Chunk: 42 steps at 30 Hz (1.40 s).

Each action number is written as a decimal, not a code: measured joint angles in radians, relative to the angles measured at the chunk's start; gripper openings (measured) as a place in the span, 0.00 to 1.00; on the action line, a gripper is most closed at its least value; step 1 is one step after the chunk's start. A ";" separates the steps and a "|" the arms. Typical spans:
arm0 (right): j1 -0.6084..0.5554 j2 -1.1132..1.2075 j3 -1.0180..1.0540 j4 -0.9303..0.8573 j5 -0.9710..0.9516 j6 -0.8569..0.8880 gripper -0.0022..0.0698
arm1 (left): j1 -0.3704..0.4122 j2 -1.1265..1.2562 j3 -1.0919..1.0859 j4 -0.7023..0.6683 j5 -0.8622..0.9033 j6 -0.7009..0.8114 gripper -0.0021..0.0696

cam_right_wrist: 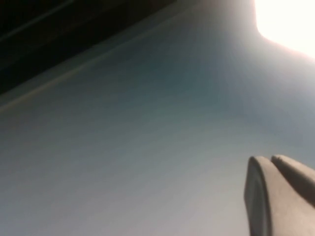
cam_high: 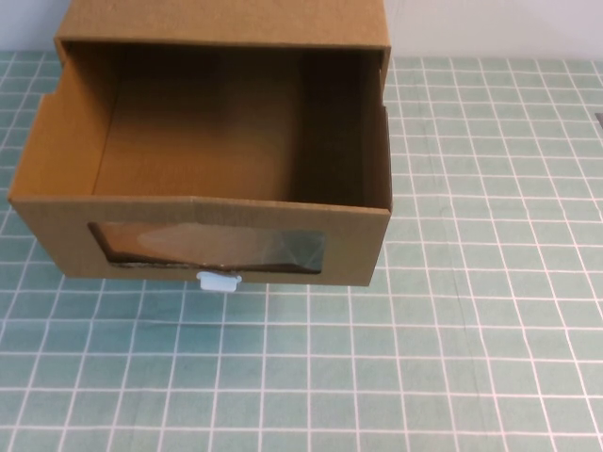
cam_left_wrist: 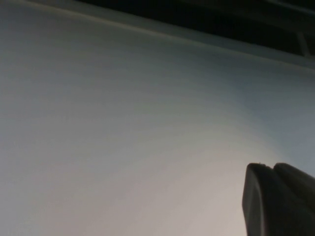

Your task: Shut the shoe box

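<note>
High view: the brown cardboard drawer-style shoe box (cam_high: 203,155) is sitting on the green mat with a white grid (cam_high: 471,330), its drawer pulled well out of the cardboard outer sleeve (cam_high: 226,24) toward the bottom of the view. The drawer's interior is lying open to the camera, and nothing can be made out in it. The front panel is carrying a wide clear plastic window (cam_high: 212,247), and a small white pull tab (cam_high: 219,281) is hanging just under it. No arm or gripper is appearing in this view.

Left wrist view: only the dark tip of the left gripper (cam_left_wrist: 278,199) is showing at the frame's edge, against a plain pale surface and a dark band. The two finger tips are lying pressed together, so the gripper is reading as clenched, holding nothing visible. The shoe box is not appearing here.

Right wrist view: the pale grey tip of the right gripper (cam_right_wrist: 280,194) is showing likewise, fingers together and empty, with a bright glare in one corner. The shoe box is again out of frame, so its position relative to either pair of fingers cannot be told.
</note>
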State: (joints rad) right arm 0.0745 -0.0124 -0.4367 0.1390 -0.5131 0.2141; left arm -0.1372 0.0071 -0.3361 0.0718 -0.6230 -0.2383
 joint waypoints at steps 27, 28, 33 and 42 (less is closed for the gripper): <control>-0.001 0.829 -0.673 0.040 1.023 -0.083 0.01 | 0.000 0.772 -0.745 -0.043 1.060 0.084 0.02; -0.001 0.852 -0.673 0.071 1.036 -0.109 0.01 | 0.000 0.804 -0.755 -0.072 1.065 0.124 0.02; 0.041 0.958 -0.690 0.303 1.137 -0.506 0.01 | 0.000 0.984 -0.893 -0.303 1.189 0.402 0.02; 0.281 1.165 -0.919 0.398 1.396 -0.814 0.01 | 0.000 1.384 -1.352 -0.564 1.558 0.662 0.02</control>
State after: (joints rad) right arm 0.3552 1.1529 -1.3556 0.5369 0.8831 -0.5994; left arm -0.1372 1.3911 -1.6883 -0.4922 0.9354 0.4240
